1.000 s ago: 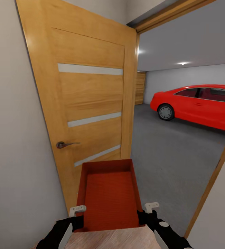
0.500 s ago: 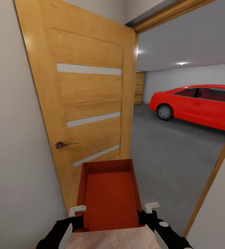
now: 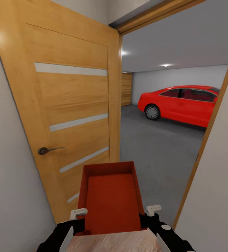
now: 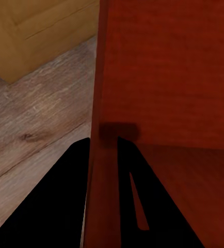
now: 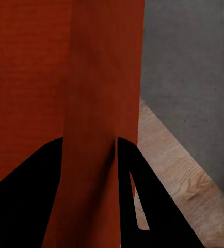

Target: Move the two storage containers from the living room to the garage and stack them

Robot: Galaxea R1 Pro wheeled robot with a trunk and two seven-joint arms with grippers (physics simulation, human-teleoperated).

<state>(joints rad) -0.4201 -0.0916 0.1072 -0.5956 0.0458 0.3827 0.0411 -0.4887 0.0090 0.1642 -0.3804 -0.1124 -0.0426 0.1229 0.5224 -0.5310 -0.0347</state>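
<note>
Both end effectors (image 3: 78, 212) (image 3: 153, 209) (clamped) astride container (image 3: 110, 196)

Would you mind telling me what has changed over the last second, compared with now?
The camera has moved with the robot toward the doorway: the open door and red car shifted left in the picture, and the right door frame came further into view. The storage container stays gripped by the left gripper and right gripper, as before.
</note>
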